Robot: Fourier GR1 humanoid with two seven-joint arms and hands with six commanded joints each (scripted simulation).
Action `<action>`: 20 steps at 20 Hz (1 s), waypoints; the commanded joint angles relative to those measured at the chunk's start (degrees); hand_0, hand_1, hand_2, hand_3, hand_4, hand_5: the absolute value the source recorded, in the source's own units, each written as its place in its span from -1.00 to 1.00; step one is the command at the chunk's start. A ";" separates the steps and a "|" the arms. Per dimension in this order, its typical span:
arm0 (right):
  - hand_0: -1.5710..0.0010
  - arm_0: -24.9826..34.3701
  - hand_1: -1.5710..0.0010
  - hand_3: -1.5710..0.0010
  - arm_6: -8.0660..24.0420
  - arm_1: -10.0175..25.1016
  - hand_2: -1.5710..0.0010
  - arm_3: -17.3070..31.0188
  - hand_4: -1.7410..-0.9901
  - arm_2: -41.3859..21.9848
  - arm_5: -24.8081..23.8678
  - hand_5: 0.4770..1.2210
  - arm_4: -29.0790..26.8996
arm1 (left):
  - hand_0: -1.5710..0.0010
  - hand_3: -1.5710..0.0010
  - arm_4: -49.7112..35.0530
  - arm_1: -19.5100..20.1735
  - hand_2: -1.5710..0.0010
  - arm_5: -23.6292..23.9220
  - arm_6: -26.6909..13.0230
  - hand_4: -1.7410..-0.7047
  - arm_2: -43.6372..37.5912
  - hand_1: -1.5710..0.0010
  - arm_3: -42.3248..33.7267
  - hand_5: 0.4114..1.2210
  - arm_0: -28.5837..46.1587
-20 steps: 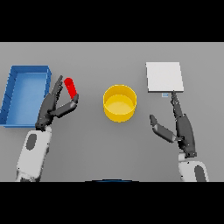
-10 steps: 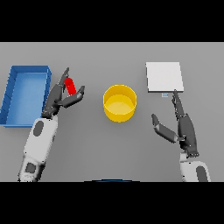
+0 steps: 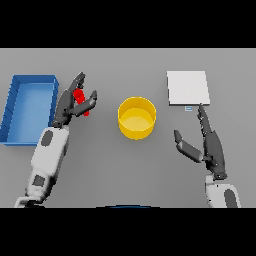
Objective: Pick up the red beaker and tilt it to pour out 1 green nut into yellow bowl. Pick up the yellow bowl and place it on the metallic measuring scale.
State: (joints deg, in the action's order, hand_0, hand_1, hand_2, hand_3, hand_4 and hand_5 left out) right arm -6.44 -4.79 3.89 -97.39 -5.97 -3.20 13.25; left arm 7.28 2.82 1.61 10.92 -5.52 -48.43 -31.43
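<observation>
- While I watch the head view, the red beaker [image 3: 80, 101] sits on the grey table [image 3: 100, 165] left of centre, mostly covered by the left hand [image 3: 71, 104].
- Left hand: I see its fingers on the beaker's left side and its thumb on the right side, closing around the beaker. Only red patches show between them, so I cannot tell whether the beaker stands upright or leans.
- No green nut is visible to me; the beaker's inside is hidden.
- Yellow bowl [image 3: 136, 117]: stands upright near the table's middle, to the right of the beaker and apart from it. Its inside looks plain yellow from here. Neither hand touches it.
- Metallic measuring scale [image 3: 187, 88]: a pale square plate at the upper right, beyond the bowl and apart from it. A small bluish panel sits at its near edge; I can read no figures or writing on it.
- Right hand [image 3: 209, 145]: hangs near the scale's near edge, right of the bowl, fingers straight and released, thumb spread toward the bowl, holding nothing. One fingertip points at the scale's panel; I cannot tell whether it touches.
- Blue bin [image 3: 14, 100]: an open rectangular tray at the far left, just beside the left hand.
- No brand, label or legible text appears on any item.
</observation>
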 commanded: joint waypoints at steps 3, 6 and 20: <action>1.00 0.30 1.00 1.00 0.46 0.16 1.00 -0.51 0.29 -0.07 -0.21 -0.55 0.42 | 0.16 0.08 0.12 -0.68 0.07 1.99 -0.80 -0.53 -0.88 0.11 2.31 0.31 -1.40; 1.00 -0.87 1.00 1.00 -0.34 -0.23 1.00 -0.75 0.30 -0.59 -0.14 -0.55 0.62 | -0.41 -0.24 1.25 -0.10 -0.45 1.97 -0.27 -0.73 0.23 -0.43 2.97 0.65 -1.93; 1.00 -0.72 1.00 1.00 -0.22 -0.26 1.00 -1.24 0.27 -0.74 -0.86 -0.52 1.57 | -0.97 -0.97 -0.09 0.03 -0.98 4.75 -1.51 -0.95 3.29 -0.98 -6.70 0.73 -1.68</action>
State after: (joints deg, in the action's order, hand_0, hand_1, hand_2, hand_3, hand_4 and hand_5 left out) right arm -7.15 -5.03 3.62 -98.64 -6.72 -4.05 14.82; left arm 7.07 2.83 6.32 9.56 -2.24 -55.16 -33.18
